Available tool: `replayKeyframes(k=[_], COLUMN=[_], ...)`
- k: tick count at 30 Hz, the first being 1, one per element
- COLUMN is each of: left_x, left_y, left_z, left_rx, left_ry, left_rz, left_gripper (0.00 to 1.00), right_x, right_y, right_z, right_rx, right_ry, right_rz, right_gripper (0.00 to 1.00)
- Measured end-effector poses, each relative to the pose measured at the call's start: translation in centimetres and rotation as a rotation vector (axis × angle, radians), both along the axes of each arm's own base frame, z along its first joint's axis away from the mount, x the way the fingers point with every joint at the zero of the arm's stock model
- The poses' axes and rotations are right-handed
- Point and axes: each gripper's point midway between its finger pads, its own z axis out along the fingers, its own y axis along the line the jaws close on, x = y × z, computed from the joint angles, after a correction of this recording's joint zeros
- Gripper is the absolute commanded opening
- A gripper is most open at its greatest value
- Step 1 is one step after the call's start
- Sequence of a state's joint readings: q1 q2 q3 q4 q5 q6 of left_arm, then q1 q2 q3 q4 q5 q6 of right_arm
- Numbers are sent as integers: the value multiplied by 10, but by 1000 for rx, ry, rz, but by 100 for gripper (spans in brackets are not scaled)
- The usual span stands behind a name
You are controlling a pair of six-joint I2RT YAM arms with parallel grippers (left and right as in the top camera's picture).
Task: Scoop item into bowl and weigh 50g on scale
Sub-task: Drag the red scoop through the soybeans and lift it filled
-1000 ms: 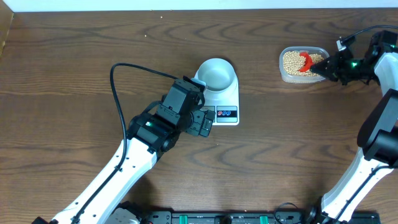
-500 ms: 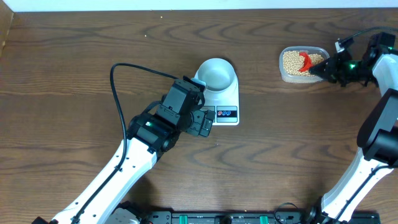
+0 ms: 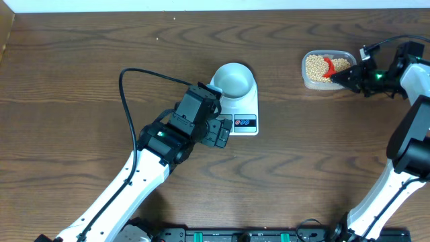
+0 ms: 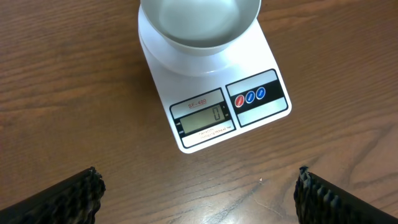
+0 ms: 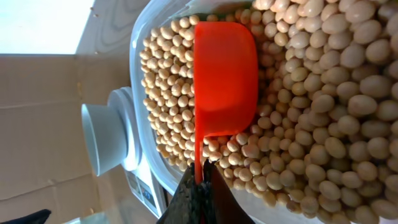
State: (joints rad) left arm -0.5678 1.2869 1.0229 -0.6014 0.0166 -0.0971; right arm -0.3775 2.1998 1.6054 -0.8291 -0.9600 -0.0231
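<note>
Tan beans (image 3: 314, 66) fill a clear tub (image 3: 306, 81) at the far right. A red scoop (image 3: 329, 66) lies in them, its handle pinched by my shut right gripper (image 3: 341, 76). From the right wrist, the scoop (image 5: 225, 74) lies tipped on its edge in the beans (image 5: 323, 99), and the gripper (image 5: 200, 180) is shut on its thin handle. An empty pale bowl (image 3: 234, 79) sits on the white scale (image 3: 244, 123). My left gripper (image 3: 219, 132) hovers open just left of the display. From the left wrist, the scale (image 4: 211, 93) reads zero under the bowl (image 4: 199, 22), with the gripper (image 4: 198, 185) over bare wood.
The tub's rim (image 5: 138, 81) curves along the left of the beans. A black cable (image 3: 134, 74) loops from the left arm over the table. A dark rail (image 3: 242, 235) runs along the front edge.
My right gripper has shifted slightly down and left at the tub's edge with the scoop handle still in it. The left arm, bowl and scale have not moved.
</note>
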Motion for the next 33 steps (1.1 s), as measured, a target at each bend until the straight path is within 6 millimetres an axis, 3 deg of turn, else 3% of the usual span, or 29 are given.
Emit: replayKeyframes(k=[13,33], left_x=[0,0], left_y=[0,0], left_z=[0,0], left_rx=[0,0], left_ry=[0,0], left_rz=[0,0], left_gripper=[100,100], right_x=[-14,-16], right_y=[-38,-52], right_z=[12,37], right_rx=[162,287], right_ry=[-59,-150], right_rz=[-73,-102], right_gripper=[1,1])
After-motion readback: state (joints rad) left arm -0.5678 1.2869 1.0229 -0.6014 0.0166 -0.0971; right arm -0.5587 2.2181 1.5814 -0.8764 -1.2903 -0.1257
